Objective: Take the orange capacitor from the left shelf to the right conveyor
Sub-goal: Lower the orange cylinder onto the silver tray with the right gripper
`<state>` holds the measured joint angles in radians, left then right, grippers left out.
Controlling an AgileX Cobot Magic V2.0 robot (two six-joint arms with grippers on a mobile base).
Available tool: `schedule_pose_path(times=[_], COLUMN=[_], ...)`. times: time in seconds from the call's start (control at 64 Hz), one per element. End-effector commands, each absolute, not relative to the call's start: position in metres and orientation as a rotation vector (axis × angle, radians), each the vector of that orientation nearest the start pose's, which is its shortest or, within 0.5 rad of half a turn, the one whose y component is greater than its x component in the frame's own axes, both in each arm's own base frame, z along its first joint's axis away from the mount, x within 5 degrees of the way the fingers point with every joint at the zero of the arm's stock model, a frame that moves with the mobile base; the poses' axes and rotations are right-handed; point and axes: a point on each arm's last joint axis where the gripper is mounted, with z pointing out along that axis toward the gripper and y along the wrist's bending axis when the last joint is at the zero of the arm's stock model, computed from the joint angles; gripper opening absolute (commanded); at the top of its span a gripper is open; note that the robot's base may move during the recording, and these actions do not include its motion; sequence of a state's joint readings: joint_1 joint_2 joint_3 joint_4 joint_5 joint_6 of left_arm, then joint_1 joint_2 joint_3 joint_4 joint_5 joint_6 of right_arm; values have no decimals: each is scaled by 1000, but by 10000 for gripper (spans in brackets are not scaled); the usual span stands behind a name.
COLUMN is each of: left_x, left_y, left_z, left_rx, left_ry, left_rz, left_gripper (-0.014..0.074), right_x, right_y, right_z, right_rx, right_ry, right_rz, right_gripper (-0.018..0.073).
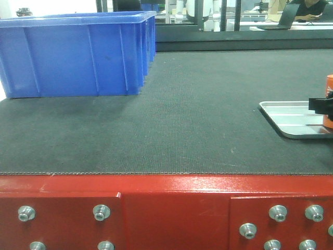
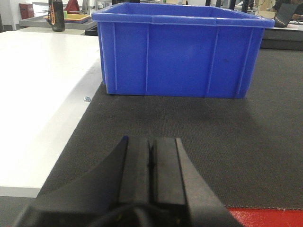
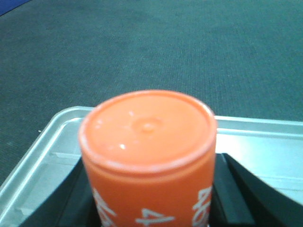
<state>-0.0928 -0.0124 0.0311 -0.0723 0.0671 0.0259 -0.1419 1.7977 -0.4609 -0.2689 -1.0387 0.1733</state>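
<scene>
The orange capacitor, with white print on its side, stands upright between the black fingers of my right gripper, which is shut on it. In the front view the capacitor and the right gripper are at the far right edge, over a flat silver tray that lies on the right conveyor's dark belt. I cannot tell if the capacitor touches the tray. My left gripper is shut and empty, low over the belt. The left shelf is out of view.
A large blue plastic bin stands on the belt at the back left, straight ahead of the left gripper. The red bolted frame runs along the belt's front. A white table borders the belt's left side.
</scene>
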Motion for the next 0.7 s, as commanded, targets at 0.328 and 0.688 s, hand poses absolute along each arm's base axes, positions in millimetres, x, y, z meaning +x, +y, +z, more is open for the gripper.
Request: schedule_pose_path(times=[0.328,0.688], left_x=[55,55], left_y=[-5,-5], left_z=[208,208], left_rx=[29,29], left_ry=[1464,1464], left_rz=[-113,-113], left_gripper=[-127,-127], right_x=[290,266], right_y=[-22,-18], right_z=[157,214], right_rx=[-13,11], right_ry=[1717,1735], right_rz=[121,146], right_gripper=[623,623])
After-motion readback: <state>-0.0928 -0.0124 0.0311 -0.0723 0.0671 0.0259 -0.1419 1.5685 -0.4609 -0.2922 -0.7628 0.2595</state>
